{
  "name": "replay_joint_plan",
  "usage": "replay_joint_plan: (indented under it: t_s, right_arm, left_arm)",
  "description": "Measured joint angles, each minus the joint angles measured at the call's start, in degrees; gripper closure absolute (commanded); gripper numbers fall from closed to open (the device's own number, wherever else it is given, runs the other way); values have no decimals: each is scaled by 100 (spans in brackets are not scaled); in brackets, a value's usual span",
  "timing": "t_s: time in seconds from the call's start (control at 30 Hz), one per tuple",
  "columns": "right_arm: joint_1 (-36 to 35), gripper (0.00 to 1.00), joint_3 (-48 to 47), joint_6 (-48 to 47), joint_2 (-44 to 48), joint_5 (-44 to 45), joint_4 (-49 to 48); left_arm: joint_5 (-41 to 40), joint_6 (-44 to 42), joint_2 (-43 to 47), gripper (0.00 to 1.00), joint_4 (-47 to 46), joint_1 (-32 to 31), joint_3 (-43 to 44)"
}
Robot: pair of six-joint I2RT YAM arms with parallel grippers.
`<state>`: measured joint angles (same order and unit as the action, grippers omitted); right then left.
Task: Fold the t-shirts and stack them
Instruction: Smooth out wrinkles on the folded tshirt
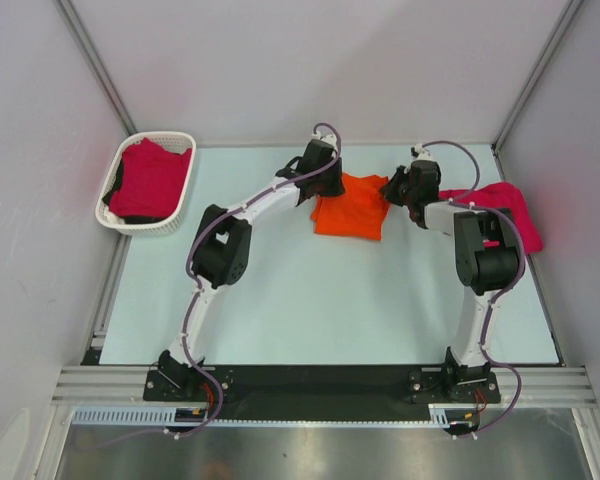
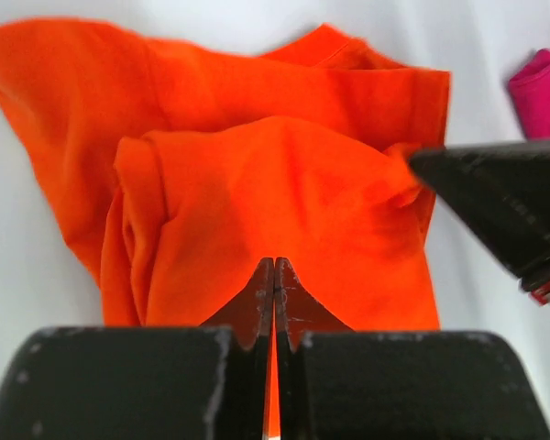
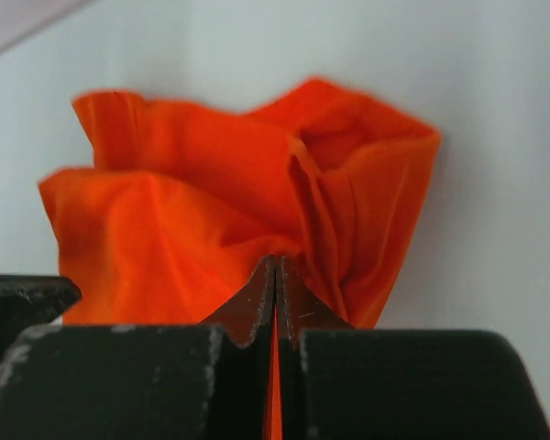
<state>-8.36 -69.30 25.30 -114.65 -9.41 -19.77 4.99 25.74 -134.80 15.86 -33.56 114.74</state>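
The orange t-shirt [image 1: 350, 205] lies partly folded at the back middle of the table. My left gripper [image 1: 315, 190] sits at its left edge and my right gripper [image 1: 395, 190] at its right edge. Seen from the left wrist, the left gripper [image 2: 275, 261] is shut, pinching a raised fold of the orange t-shirt [image 2: 275, 183]. From the right wrist, the right gripper [image 3: 276, 259] is likewise shut on bunched orange cloth [image 3: 211, 202]. A crimson-pink t-shirt [image 1: 510, 205] lies crumpled at the right, behind the right arm. Another crimson-pink t-shirt [image 1: 150, 180] fills the basket.
A white lattice basket [image 1: 140, 228] stands at the back left, off the table's corner. Grey walls enclose the table on three sides. The right gripper's black finger [image 2: 504, 202] juts into the left wrist view, with a pink shirt edge [image 2: 541, 92] beyond it.
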Motion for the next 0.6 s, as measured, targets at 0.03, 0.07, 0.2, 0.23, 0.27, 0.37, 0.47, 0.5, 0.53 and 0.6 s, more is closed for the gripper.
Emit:
replay_joint_plan:
  t_s: [0.03, 0.07, 0.2, 0.23, 0.27, 0.37, 0.47, 0.5, 0.53, 0.6]
  right_arm:
    - [11, 100, -2, 55, -79, -129, 101]
    - [22, 100, -2, 109, -142, -256, 216]
    - [48, 100, -20, 223, -192, -522, 428]
    - [50, 100, -28, 229, -192, -540, 437]
    - [50, 100, -28, 232, -192, -551, 442]
    - [61, 100, -28, 240, -192, -555, 446]
    - [66, 100, -28, 289, -192, -629, 444]
    - [68, 100, -28, 310, -192, -658, 446]
    - [68, 100, -31, 321, -192, -680, 444]
    - [72, 100, -28, 328, -160, -721, 461]
  left_arm:
    - [31, 17, -42, 100, 44, 20, 22]
    - [72, 31, -74, 100, 105, 46, 26]
    - [162, 96, -247, 100, 271, 160, 256]
    - [168, 118, -295, 100, 291, 203, 339]
    - [166, 127, -323, 100, 323, 243, 389]
    - [160, 179, -374, 100, 424, 345, 483]
    - [162, 260, -496, 100, 568, 417, 728]
    - [160, 280, -647, 100, 619, 442, 1005]
    - [168, 289, -798, 100, 671, 457, 1276]
    - [212, 343, -1095, 100, 739, 496, 1757]
